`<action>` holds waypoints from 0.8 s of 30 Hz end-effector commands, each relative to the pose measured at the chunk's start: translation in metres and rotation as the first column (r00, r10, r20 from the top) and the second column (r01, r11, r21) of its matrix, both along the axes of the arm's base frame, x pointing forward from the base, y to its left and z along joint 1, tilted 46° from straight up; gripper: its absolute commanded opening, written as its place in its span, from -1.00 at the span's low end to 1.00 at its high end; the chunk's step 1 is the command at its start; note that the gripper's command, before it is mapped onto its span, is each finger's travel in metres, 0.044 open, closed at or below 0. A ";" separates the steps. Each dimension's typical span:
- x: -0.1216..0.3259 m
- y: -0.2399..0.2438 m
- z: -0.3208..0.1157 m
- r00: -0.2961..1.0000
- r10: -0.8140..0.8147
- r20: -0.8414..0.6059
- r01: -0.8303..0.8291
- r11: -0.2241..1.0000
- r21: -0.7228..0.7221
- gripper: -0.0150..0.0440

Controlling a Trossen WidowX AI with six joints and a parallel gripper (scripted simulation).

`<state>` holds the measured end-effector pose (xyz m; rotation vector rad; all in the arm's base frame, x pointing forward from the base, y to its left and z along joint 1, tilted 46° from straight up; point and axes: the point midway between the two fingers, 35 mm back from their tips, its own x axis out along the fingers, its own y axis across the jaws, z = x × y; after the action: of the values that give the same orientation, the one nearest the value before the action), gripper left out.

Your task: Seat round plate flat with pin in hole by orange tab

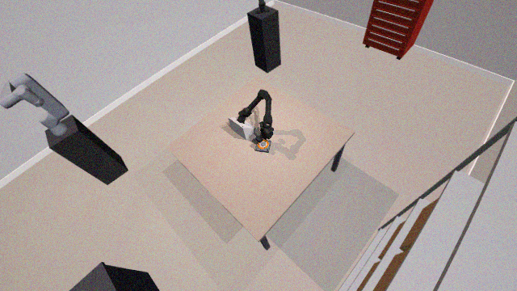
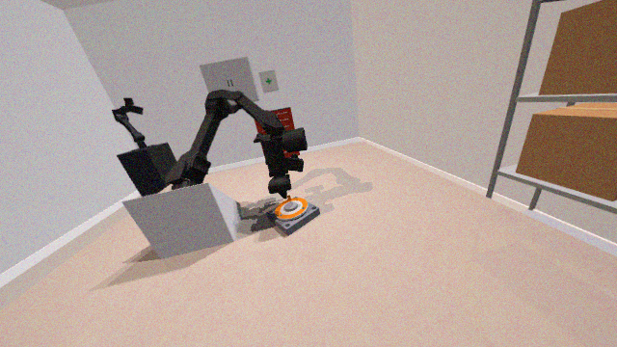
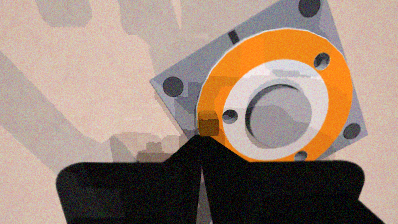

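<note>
With its two black fingers pressed together and nothing between them, the gripper (image 3: 201, 145) points its closed tip at the orange tab (image 3: 208, 124) on the rim of the round plate (image 3: 280, 50), touching or nearly touching it. Just beside the tab lies a small hole (image 3: 229, 116) in the plate's white inner ring. The plate sits around a grey central post (image 3: 280, 117) on a square grey base (image 3: 172, 87) with dark corner holes. The base rests on a tan table (image 1: 226, 178), near a grey wedge-shaped block (image 2: 180, 219) holding the arm's foot.
</note>
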<state>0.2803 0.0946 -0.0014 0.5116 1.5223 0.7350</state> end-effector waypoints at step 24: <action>0.033 0.002 0.001 1.000 -0.003 0.002 0.003 1.000 0.003 -0.49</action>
<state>0.3080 0.0967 0.0019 0.5118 1.5150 0.7374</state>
